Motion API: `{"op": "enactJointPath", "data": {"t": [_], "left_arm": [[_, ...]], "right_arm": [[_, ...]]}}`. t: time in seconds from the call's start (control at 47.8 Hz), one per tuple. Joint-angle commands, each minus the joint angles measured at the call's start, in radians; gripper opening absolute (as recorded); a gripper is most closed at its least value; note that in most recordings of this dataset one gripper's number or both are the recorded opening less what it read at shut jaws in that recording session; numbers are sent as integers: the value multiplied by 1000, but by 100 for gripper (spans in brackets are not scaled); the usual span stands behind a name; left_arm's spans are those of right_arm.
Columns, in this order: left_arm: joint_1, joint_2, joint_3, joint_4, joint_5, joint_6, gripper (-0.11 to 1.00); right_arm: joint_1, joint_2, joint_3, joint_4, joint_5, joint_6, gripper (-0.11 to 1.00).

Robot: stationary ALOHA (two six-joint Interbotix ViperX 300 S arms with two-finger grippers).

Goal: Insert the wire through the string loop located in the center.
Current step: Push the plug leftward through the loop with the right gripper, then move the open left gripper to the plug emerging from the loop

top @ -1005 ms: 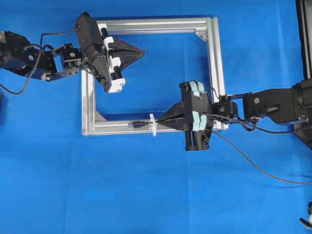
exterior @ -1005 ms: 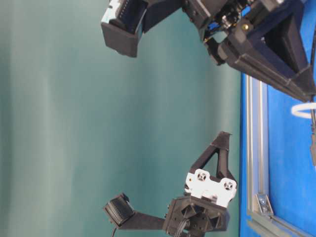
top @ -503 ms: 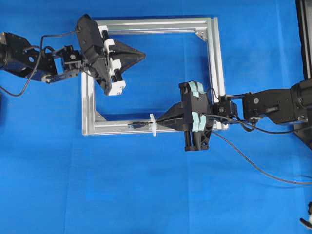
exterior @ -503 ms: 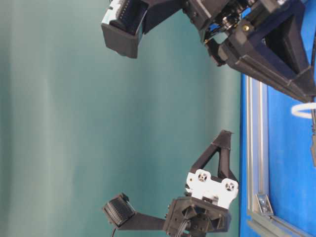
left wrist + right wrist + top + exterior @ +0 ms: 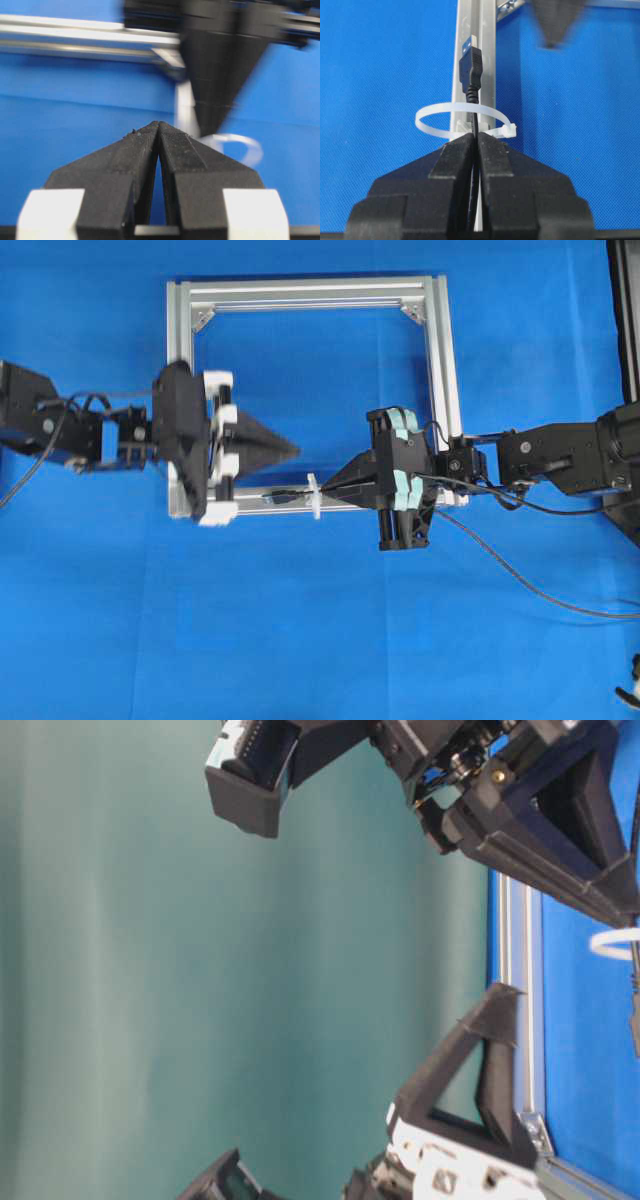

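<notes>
While your right claw (image 5: 475, 142) pinches the wire (image 5: 471, 75), plug already through the string loop (image 5: 462, 122) | left claw (image 5: 285, 449) closed, empty, just left | open it, take the plug squarely.

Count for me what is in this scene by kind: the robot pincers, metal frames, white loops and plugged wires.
Pincers: 2, left pincer and right pincer
Metal frame: 1
White loop: 1
Wire with plug: 1
Total: 5
</notes>
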Motion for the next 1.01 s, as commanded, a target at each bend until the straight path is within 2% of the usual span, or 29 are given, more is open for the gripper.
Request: {"op": "enactJointPath", "data": {"t": [0.0, 0.188, 0.544, 0.984], "left_arm": [[-46, -29, -8, 2, -5, 0, 0], [-94, -31, -12, 2, -5, 0, 0], [-75, -29, -17, 2, 0, 2, 0], [-51, -20, -48, 2, 75, 5, 0]], "right_arm": [[2, -11, -14, -2, -11, 0, -2], [2, -11, -15, -5, -11, -2, -2], [3, -11, -14, -5, -14, -2, -2], [3, -11, -15, -5, -15, -2, -2]]}}
